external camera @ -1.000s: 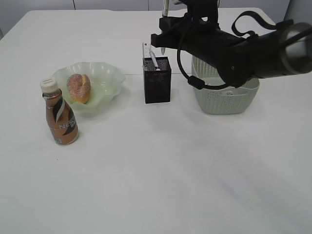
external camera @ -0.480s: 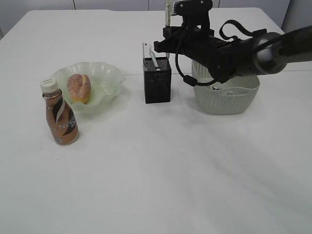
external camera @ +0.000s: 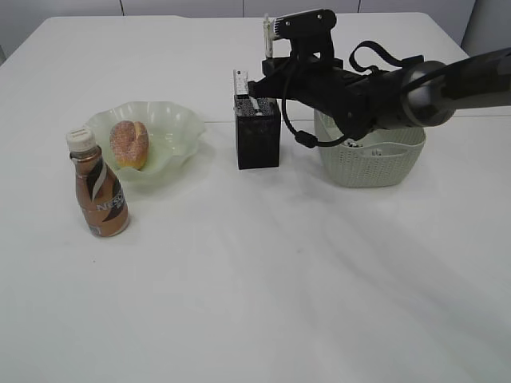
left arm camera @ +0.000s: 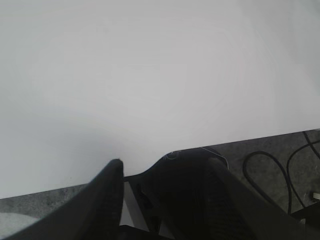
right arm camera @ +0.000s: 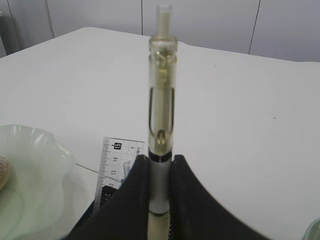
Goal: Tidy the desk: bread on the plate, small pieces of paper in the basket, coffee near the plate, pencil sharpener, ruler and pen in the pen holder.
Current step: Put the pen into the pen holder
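The right gripper (right arm camera: 159, 192) clamps the pen (right arm camera: 161, 125) upright, directly above the holder (external camera: 257, 132), which contains the ruler (right arm camera: 114, 167). The left gripper (left arm camera: 165, 187) is parted, empty, over the table edge (left arm camera: 150, 90). The bread (external camera: 128, 144) lies on the plate (external camera: 172, 128); the coffee (external camera: 97, 194) stands just beside it. The basket (external camera: 375, 163) sits right of the holder.

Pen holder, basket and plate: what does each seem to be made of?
The pen holder looks like black metal mesh: fine perforated walls, matte. The basket seems moulded plastic, pale green-grey with a woven lattice pattern. The plate looks like translucent pale green glass or plastic: wavy rim and glossy sheen, which one is unclear.
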Robot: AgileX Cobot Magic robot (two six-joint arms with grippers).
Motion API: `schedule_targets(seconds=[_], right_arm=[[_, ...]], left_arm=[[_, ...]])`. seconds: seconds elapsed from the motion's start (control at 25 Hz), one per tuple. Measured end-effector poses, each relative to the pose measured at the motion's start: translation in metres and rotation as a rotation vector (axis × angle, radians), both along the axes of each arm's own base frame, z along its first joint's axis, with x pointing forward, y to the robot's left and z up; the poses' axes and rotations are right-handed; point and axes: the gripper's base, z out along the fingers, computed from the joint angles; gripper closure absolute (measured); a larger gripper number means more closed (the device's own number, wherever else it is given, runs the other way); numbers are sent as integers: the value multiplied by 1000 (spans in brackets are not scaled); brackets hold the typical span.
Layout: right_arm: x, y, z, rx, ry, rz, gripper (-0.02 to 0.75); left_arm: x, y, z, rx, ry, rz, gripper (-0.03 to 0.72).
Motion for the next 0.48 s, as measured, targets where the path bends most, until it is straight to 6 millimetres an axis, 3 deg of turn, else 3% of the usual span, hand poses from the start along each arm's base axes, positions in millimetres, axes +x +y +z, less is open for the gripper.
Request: schedule_targets(seconds=[0.48], right_arm=[[-1, 2, 0, 15, 9, 20, 669]], left_arm=[[0, 0, 0, 2, 0, 0, 309]])
